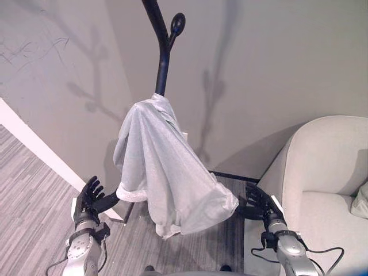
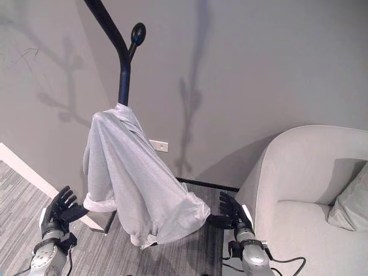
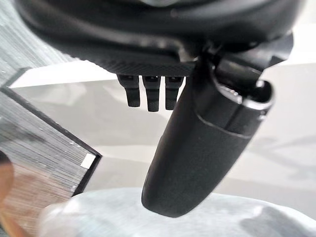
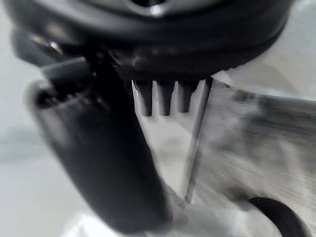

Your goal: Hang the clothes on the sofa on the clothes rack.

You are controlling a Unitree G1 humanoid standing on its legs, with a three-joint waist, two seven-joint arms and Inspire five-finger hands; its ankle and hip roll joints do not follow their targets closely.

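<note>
A light grey garment [image 1: 161, 167] hangs draped over a lower hook of the black clothes rack [image 1: 163, 63], its folds falling down toward the floor. My left hand [image 1: 91, 195] is low at the garment's left, fingers spread and straight, thumb reaching toward the white hem without gripping it. My right hand [image 1: 259, 201] is low at the garment's right, open too, thumb near the bunched cloth end. In the left wrist view the thumb [image 3: 197, 153] stands above grey cloth [image 3: 163, 222]. The right wrist view shows straight fingers [image 4: 163, 98].
A pale grey sofa [image 1: 328, 184] with a cushion [image 2: 351, 207] stands at the right, close to my right arm. A grey wall [image 1: 259, 75] with a white baseboard [image 1: 34, 144] is behind the rack. The floor [image 1: 29, 195] is striped grey carpet.
</note>
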